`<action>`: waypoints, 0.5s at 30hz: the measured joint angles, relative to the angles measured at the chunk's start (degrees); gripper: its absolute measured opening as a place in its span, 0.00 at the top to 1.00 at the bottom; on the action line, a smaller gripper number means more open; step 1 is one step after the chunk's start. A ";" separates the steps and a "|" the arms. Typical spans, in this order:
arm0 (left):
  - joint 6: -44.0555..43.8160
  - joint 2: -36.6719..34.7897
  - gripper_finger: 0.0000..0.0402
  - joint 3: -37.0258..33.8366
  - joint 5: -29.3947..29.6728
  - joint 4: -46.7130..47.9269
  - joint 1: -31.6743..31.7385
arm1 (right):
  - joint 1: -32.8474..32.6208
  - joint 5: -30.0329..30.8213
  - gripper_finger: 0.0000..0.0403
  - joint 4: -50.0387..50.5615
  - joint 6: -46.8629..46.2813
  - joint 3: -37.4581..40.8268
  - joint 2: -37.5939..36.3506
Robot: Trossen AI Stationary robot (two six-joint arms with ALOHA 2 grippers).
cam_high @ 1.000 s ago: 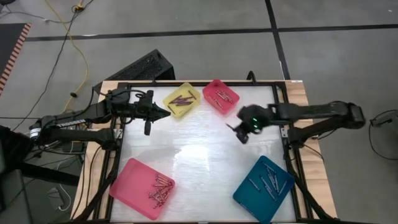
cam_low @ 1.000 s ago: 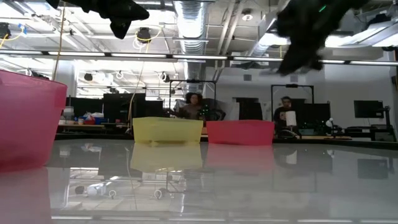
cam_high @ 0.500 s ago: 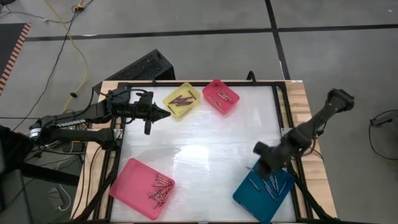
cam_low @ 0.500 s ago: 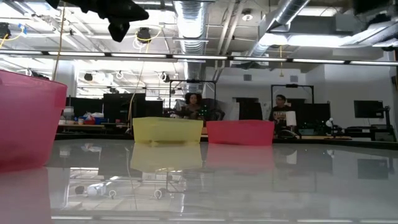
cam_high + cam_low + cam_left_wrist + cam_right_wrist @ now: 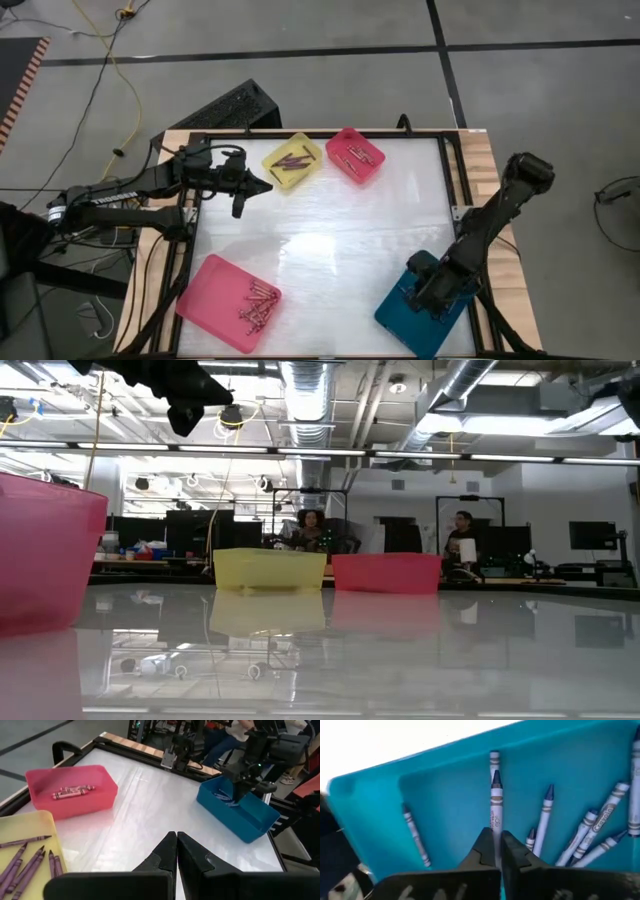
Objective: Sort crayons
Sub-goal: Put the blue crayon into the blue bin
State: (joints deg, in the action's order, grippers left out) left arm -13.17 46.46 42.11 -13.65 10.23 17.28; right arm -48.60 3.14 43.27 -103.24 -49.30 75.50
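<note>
The teal tray [image 5: 400, 312] at the near right holds several blue crayons [image 5: 547, 815] in white wrappers. My right gripper [image 5: 420, 290] points down into it, almost shut and holding nothing. My left gripper [image 5: 268, 181] hangs shut and holds nothing above the table's far left, beside the yellow tray [image 5: 293, 160] of purple crayons [image 5: 27, 865]. The small pink tray [image 5: 355, 155] at the far edge holds red crayons [image 5: 72, 792]. The big pink tray [image 5: 228, 302] at the near left holds a heap of mixed crayons [image 5: 257, 305]. My right gripper has the blunt end [image 5: 496, 827] of a blue-tipped crayon below the narrow gap between its two fingertips. It comes from above, pointing steeply down into the teal tray. The crayon runs on past the fingertips, along them. Whether its tip rests on the tray's floor cannot be told.
A black frame [image 5: 452, 175] runs around the white glossy tabletop, whose middle [image 5: 330, 240] is bare. In the low view two people [image 5: 312, 525] sit in the room beyond the far edge.
My right gripper has swung from the table's middle, near the small pink tray, toward the near right corner. It has come down over the teal tray and tipped to point downward. My left gripper has rolled a little in place.
</note>
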 joint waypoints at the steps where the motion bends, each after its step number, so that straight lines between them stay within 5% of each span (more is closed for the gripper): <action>1: 0.00 0.00 1.00 0.00 0.02 0.16 0.00 | 0.08 -0.01 0.97 -0.64 -0.24 0.00 1.00; 15: -0.05 0.00 1.00 0.00 0.18 1.44 0.00 | 0.74 -0.23 0.74 -1.89 14.25 -0.02 0.16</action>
State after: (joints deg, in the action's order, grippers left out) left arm -13.22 46.46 42.11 -13.47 11.67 17.28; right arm -47.86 2.92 41.37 -88.99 -49.32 75.66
